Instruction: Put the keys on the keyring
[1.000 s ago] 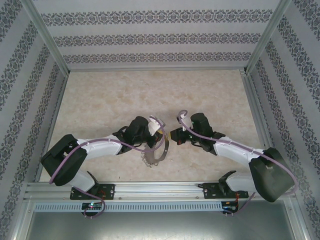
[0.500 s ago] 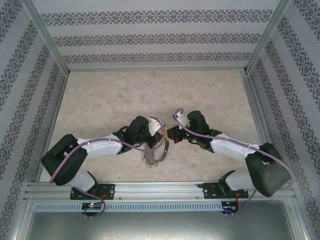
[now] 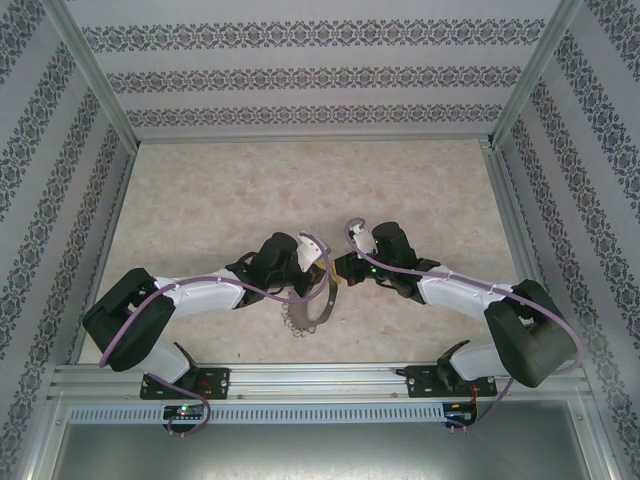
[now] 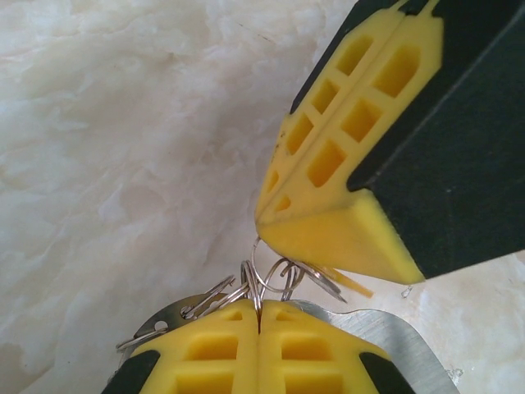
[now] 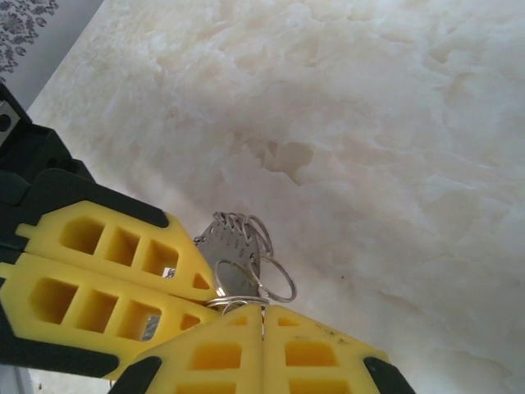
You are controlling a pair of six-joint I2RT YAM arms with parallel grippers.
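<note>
Now the left tool (image 4: 259,310) pinches the keyring (image 4: 387,333) by its rim, while the right tool (image 5: 264,312), pressed together, noses right up against the fringe of small rings (image 4: 251,281).

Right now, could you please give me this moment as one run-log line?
left gripper: shut on keyring | right gripper: shut, tip at keyring's small rings

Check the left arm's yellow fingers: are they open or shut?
Shut. The yellow fingers meet with no gap, pinching the thin silver wire rings.
</note>
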